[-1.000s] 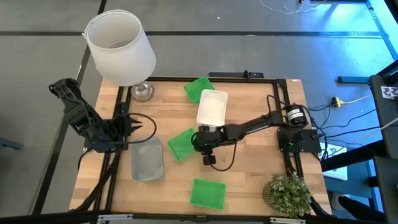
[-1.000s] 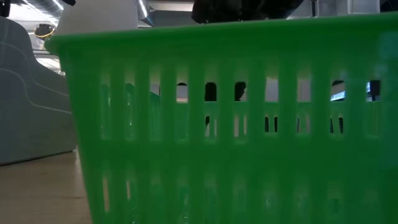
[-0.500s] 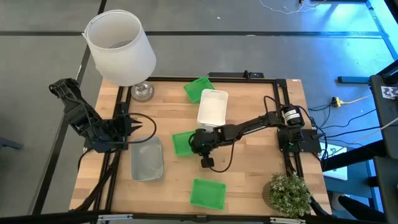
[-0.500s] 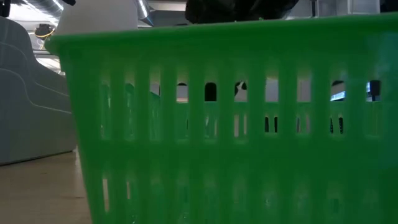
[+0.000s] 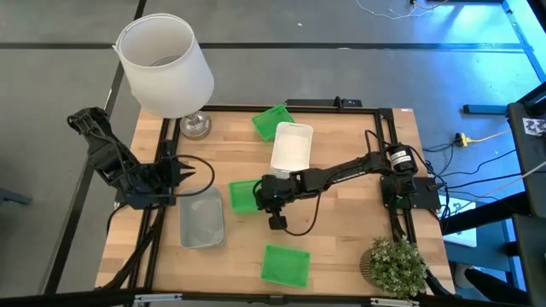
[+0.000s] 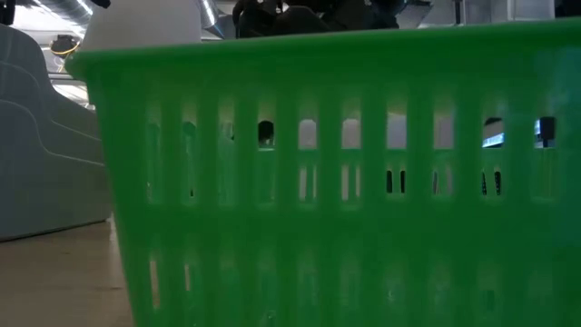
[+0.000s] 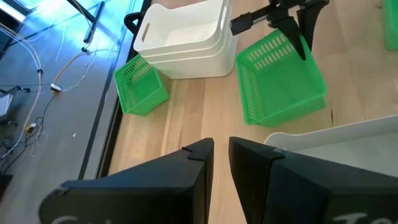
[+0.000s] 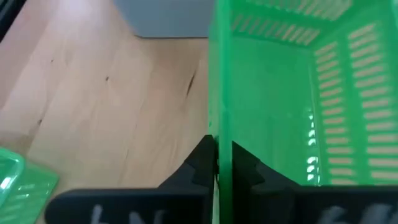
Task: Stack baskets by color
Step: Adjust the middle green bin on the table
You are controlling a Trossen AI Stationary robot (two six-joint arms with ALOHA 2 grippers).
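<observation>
My right gripper point(image 5: 268, 193) is shut on a green basket point(image 5: 243, 194) at the table's middle. That basket also shows in the left wrist view point(image 7: 281, 81). Behind it stands a stack of white baskets point(image 5: 292, 147), flat on the wood. Beyond that stack lies another green basket point(image 5: 273, 121). A third green basket point(image 5: 285, 264) sits near the front edge and fills the low view point(image 6: 318, 182). A grey basket point(image 5: 201, 217) lies at the left. My left gripper point(image 7: 221, 149) waits at the table's left edge, fingers almost together, holding nothing. My right gripper pinches the green basket's wall point(image 8: 219, 124) on the side toward the table's front edge, at its rim. One finger point(image 8: 245, 165) is inside the basket, the other point(image 8: 200, 163) outside. The fingers come from the table's right, slanting down. Whether its bottom is clear of the wood I cannot tell.
A large white lampshade point(image 5: 164, 64) stands at the far left corner with its glass base under it. A potted plant point(image 5: 394, 264) sits at the near right corner. Bare wood lies between the grey basket and the front green basket.
My right gripper has moved toward the table's left edge and taken the green basket along. The basket lay askew a second ago; it has turned about and now stands square to the table's edges, a little nearer the grey basket.
</observation>
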